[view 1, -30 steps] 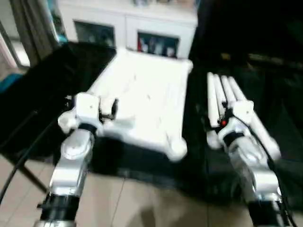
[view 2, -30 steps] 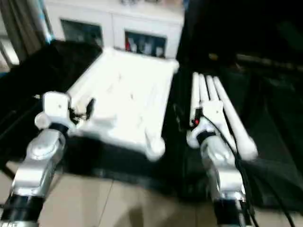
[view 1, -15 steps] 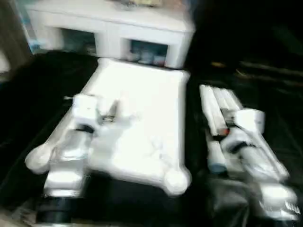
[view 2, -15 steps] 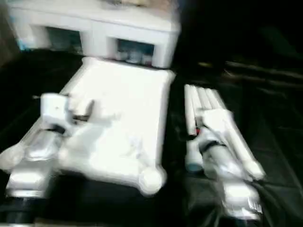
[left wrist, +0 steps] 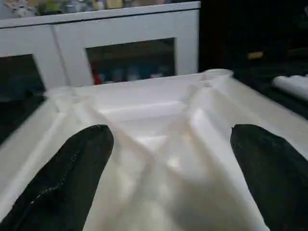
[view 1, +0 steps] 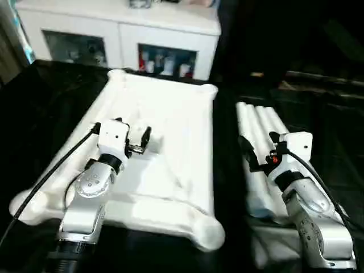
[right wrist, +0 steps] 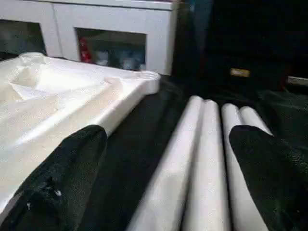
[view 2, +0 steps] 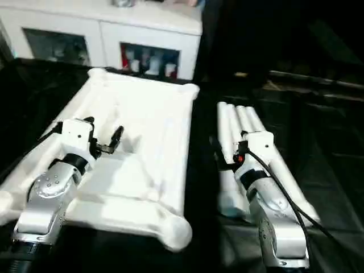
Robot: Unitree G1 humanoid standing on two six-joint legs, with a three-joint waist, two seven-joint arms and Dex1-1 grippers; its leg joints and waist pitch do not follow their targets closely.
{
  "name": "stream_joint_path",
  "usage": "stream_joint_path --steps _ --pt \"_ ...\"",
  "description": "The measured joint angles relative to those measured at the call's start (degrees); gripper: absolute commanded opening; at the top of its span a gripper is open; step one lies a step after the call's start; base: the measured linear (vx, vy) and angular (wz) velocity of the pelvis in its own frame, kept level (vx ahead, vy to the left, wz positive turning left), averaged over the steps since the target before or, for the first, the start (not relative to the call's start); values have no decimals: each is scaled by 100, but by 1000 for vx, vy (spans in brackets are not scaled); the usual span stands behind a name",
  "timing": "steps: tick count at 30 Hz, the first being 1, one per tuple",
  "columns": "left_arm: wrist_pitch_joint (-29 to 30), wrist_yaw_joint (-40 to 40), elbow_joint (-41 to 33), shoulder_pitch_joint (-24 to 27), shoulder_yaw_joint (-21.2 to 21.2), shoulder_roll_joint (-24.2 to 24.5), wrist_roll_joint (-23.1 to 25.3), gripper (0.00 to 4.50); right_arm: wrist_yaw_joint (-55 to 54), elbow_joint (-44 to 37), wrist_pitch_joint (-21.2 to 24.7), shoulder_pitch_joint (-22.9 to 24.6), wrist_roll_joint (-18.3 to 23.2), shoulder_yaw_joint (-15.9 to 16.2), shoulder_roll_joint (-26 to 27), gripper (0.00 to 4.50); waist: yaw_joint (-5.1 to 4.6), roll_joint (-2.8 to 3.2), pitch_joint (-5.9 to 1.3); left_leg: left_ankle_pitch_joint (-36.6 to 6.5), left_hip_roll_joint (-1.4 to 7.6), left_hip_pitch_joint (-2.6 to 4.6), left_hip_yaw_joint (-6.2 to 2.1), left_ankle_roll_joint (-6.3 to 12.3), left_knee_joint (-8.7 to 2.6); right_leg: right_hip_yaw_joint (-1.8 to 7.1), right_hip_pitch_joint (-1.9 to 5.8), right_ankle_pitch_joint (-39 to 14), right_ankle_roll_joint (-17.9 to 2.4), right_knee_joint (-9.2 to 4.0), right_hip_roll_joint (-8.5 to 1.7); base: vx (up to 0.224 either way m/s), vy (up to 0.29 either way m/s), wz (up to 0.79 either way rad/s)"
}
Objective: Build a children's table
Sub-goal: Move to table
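The white tabletop [view 1: 182, 108] lies underside up on black cloth, its ribs and round corner sockets [view 1: 208, 90] showing. Several long white legs [view 1: 257, 120] lie side by side to its right. My left gripper [view 1: 132, 129] hovers open over the tabletop's left half, with nothing between its black fingers [left wrist: 72, 173]. My right gripper [view 1: 259, 142] hangs open just above the near part of the legs [right wrist: 202, 139], holding nothing.
A white glass-door cabinet [view 1: 119, 34] stands right behind the tabletop's far edge. Black cloth [view 1: 45, 102] covers the surface around the parts, with a narrow dark strip [view 1: 226, 142] between tabletop and legs. Dark furniture [view 1: 318, 85] sits at the back right.
The whole picture has shifted, so the camera has moved and now shows the tabletop larger. Both grippers stay open over the same parts as before.
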Motion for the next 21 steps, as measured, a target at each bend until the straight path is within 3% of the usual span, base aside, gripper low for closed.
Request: stream_joint_path --steps 1,2,4,5,6,7,8,9,10,11,12,13,14,15,16,19,21 --pt "13 -9 -1 14 -67 -52 0 450 -16 -1 0 -8 1 -7 -7 446 71 -28 15 -7 -195 57 4 7 139 11 -6 19 54 -43 1 -71 -170 -15" --pt "10 -9 -14 11 -87 -63 6 450 -21 -1 0 -21 -4 -5 -27 446 121 -41 15 -12 -359 99 2 14 98 30 -41 56 119 -76 16 -73 -128 -11" --pt "-1 27 -38 12 -81 -23 49 450 -15 10 7 -48 -23 2 -39 446 214 -8 24 -59 -634 169 -46 94 -83 35 -62 148 261 -190 83 -76 -104 -7" --pt "-23 86 -45 13 -78 -17 110 450 -2 23 15 -62 -32 10 -51 446 261 22 32 -64 -651 225 -97 107 -234 30 -41 176 262 -240 129 -72 -68 -2" --pt "-31 124 -62 13 -62 -16 127 450 15 40 24 -97 -33 17 -62 446 275 87 42 -121 -610 295 -158 44 -453 -61 5 227 207 -323 165 -72 -68 -2" --pt "-29 156 -62 15 -30 -21 128 450 35 66 63 -144 -33 34 -63 446 246 204 65 -41 -447 371 -163 -256 -571 -199 104 317 202 -541 227 -74 -51 12" --pt "-26 183 -64 16 -24 -18 125 450 46 75 83 -175 -33 59 -62 446 205 299 74 13 -277 381 -154 -348 -642 -277 182 296 306 -599 273 -65 -65 31" --pt "-27 201 -82 5 2 -17 124 450 58 74 90 -223 -31 94 -57 446 160 324 69 54 -133 358 -121 -419 -651 -198 101 141 477 -270 231 -65 -65 31" --pt "-12 205 -115 -18 34 -1 122 450 81 75 92 -230 -29 131 -55 446 142 316 61 118 16 302 -56 -478 -655 -37 24 51 481 263 70 -48 -114 44" --pt "16 208 -114 -38 65 4 123 450 118 80 95 -235 -30 142 -59 446 149 281 39 162 106 244 34 -515 -661 60 -1 62 442 397 -94 -39 -146 41" --pt "30 214 -95 -48 112 49 129 450 177 87 94 -302 -28 189 -73 446 149 216 12 219 148 185 63 -542 -661 150 40 96 381 245 -241 -39 -146 41" --pt "49 199 3 -83 142 173 140 450 279 115 93 -455 -23 259 -86 446 153 115 -19 260 170 110 102 -582 -651 281 72 -31 597 -61 -408 -46 -192 12" --pt "66 181 106 -107 157 227 141 450 352 135 87 -518 -19 302 -109 446 166 77 -45 279 171 67 111 -559 -653 248 60 1 613 -55 -412 -66 -171 -7" --pt "81 144 152 -143 147 218 138 450 395 150 75 -472 -19 295 -186 446 223 98 -46 247 158 32 70 -468 -673 238 22 28 568 -65 -390 -66 -171 -7" --pt "76 41 156 -190 66 170 120 450 463 245 89 -387 -22 272 -308 446 286 99 -46 251 129 37 63 -467 -766 257 -9 41 573 -73 -367 -68 -143 -11" --pt "31 -517 131 -326 -41 349 -55 450 820 281 101 -375 37 313 -451 446 288 109 -49 340 142 87 37 -671 -921 251 -56 90 554 -73 -316 -75 -123 -9" --pt "24 -1138 10 -311 -129 632 -276 450 1133 247 101 -375 113 388 -593 446 289 122 -47 411 177 114 15 -791 -929 253 -42 98 545 -88 -271 -55 -38 -11"
